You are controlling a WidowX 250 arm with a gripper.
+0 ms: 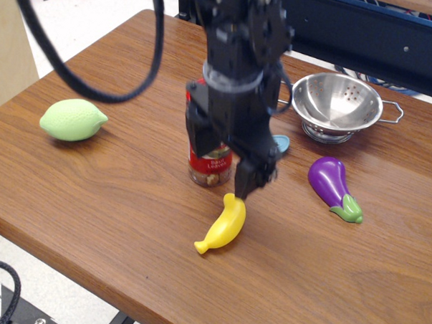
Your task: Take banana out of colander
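The banana lies flat on the wooden worktop, near the front edge, with its upper tapered end pointing toward the tool and its lower end pointing toward the front-left. It is outside the colander and well apart from it. The colander sits upright at the rear right of the worktop, its perforated bowl holding nothing visible, one wire loop handle projecting to the right.

The tool hangs above the upper end of the banana, fingers pointing down. It holds nothing; the banana rests free on the worktop just below the fingertips. The dark fingers stand visibly apart, with the jar showing between them.

A spice jar with a red cap stands upright directly behind the tool, partly hidden by the arm. A small light blue object shows just to the right of the arm, between the jar and the colander; its form cannot be made out. A purple eggplant lies in front of the colander, right of the banana. A pale green lemon lies at the left side of the worktop, well apart from the other items
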